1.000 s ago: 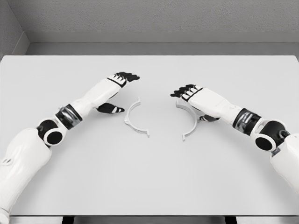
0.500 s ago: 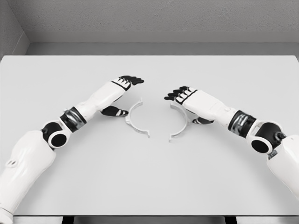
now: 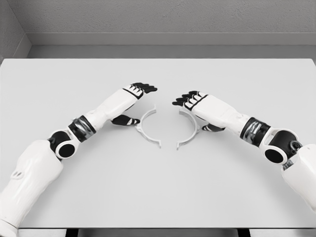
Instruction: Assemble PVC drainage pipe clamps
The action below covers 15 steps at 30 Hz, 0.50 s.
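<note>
Two white half-ring clamp pieces lie flat on the grey table [image 3: 158, 192], their open sides facing each other. The left clamp half [image 3: 140, 127] curves from near my left hand down toward the centre. The right clamp half [image 3: 195, 130] mirrors it, and their lower tips are a small gap apart. My left hand [image 3: 134, 104] reaches over its piece with fingers extended and the thumb [image 3: 126, 120] against the piece's outer edge. My right hand [image 3: 197, 114] hovers over the other piece the same way, its thumb [image 3: 211, 128] behind the arc. Neither hand is closed round a piece.
The table's far edge stops short of a grey wall [image 3: 158, 19] at the back. Both forearms lie low across the table from the lower corners.
Both hands moved inward toward the centre. The right clamp half slid left and the left one slid slightly right, so the gap between them has narrowed.
</note>
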Available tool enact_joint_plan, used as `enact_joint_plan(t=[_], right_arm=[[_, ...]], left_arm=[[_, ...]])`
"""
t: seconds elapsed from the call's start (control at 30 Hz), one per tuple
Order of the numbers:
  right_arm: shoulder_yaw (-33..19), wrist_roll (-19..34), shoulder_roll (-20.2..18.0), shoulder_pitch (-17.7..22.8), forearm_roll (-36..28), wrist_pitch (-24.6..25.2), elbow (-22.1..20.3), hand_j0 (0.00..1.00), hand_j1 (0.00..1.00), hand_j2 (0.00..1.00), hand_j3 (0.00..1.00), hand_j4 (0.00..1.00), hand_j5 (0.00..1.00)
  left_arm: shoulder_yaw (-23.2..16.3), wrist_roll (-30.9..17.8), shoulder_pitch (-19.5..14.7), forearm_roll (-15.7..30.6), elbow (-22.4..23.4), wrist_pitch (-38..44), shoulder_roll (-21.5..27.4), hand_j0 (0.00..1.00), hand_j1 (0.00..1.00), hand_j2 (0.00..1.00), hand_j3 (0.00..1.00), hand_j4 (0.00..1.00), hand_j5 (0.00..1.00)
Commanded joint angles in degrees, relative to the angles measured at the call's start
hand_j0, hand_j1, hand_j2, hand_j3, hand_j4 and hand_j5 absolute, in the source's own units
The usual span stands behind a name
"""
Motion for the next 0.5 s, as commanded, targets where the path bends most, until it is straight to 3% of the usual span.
enact_joint_plan(t=[0.0, 0.47], right_arm=[[0.3, 0.0, 0.0, 0.0, -0.2, 0.1, 0.8, 1.00, 1.00, 1.00, 1.00, 1.00, 1.00], [1.5, 0.0, 0.9, -0.6, -0.2, 0.6, 0.9, 1.00, 1.00, 1.00, 1.00, 1.00, 1.00]], left_arm=[[0.0, 0.0, 0.0, 0.0, -0.1, 0.0, -0.3, 1.00, 1.00, 1.00, 1.00, 1.00, 1.00], [0.2, 0.0, 1.3, -0.6, -1.8, 0.0, -0.6, 1.00, 1.00, 1.00, 1.00, 1.00, 1.00]])
